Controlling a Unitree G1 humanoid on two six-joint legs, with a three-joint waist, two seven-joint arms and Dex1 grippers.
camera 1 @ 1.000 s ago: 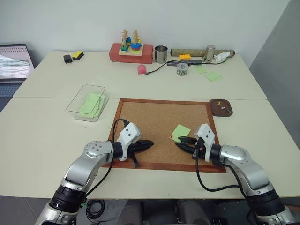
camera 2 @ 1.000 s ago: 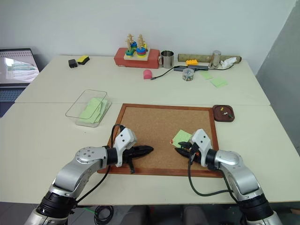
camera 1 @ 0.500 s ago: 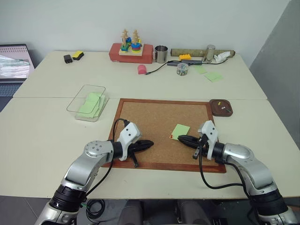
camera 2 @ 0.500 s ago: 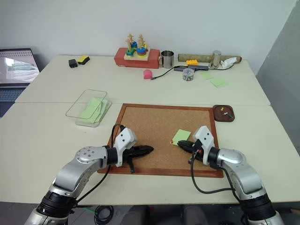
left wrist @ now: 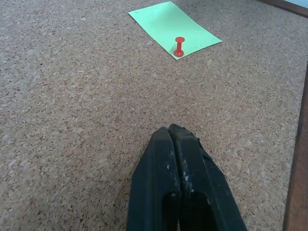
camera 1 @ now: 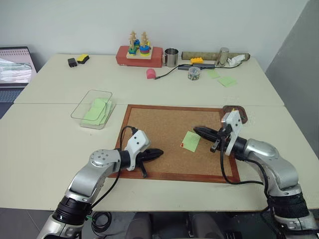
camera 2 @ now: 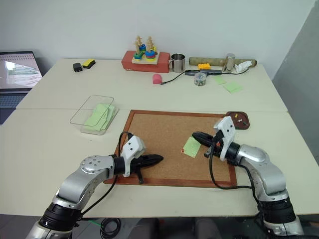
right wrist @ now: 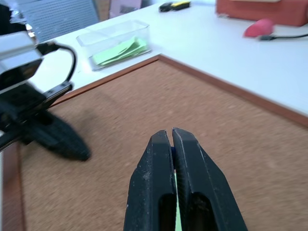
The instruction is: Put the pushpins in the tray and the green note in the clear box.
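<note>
- Green note (camera 1: 191,141) flat on the corkboard (camera 1: 154,130), right of middle, pinned at its near-left corner by a red pushpin (left wrist: 179,46) standing upright
- Thin, light, floppy paper; likely to tear at the pin hole if dragged, so pin out first, then note lifted by a free edge
- Pushpin tiny, hard, slick-headed; best pinched at the narrow waist under the head and pulled straight up
- Right gripper (camera 1: 200,131) raised above the board just right of the note, jaws pressed together; something dark may sit between the tips in the right wrist view, too small to tell
- Left gripper (camera 1: 155,153) low over the board's near-left part, jaws pressed together on nothing
- Tray (camera 2: 241,120) on the surface just past the board's far-right corner, a yellow pin and a dark one inside
- Clear box (camera 1: 85,109) well apart on the left, already holding green notes
- Raised wooden frame a lip to clear; open surface between board and box
</note>
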